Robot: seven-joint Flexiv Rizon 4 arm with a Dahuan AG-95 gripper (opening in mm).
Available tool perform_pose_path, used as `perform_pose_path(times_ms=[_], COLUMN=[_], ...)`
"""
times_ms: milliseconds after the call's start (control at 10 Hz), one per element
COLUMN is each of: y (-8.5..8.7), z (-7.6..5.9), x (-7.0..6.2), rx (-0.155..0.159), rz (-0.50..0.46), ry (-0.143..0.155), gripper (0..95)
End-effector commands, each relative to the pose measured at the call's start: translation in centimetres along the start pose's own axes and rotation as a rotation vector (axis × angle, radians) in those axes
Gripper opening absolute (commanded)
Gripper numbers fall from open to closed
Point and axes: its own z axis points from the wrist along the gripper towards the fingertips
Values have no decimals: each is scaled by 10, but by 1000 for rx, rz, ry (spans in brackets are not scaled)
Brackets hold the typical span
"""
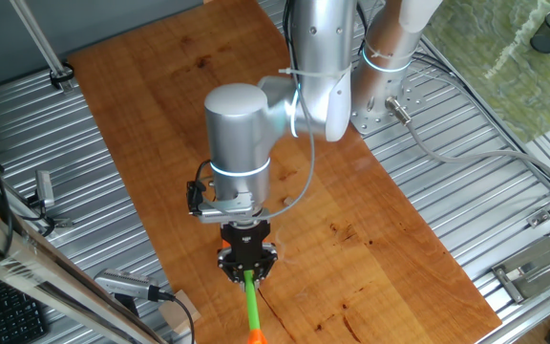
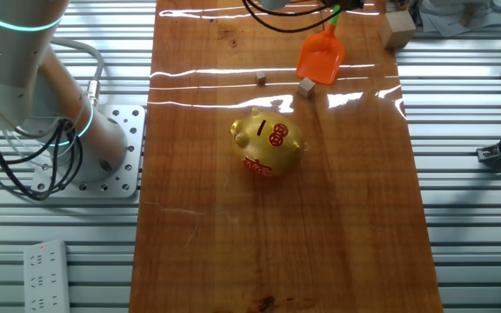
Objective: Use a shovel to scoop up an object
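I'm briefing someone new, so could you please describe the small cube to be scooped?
On the wooden table, look beyond the gold pig to the orange shovel blade. The pale tan cube sits at its front edge, lighter and larger than the dark bit nearby.

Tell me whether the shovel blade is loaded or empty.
Empty. The orange shovel blade shows bare in the other fixed view, and the tan cube sits on the table just beside its front edge.
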Motion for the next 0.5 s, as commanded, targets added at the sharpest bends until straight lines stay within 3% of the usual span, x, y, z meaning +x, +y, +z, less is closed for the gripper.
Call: perform_pose_path(times_ms=[100, 500], y=[1, 2], z=[-2, -5], x=[1, 6], rx=[0, 1], rz=[1, 4], ry=[-1, -16], gripper=[0, 0])
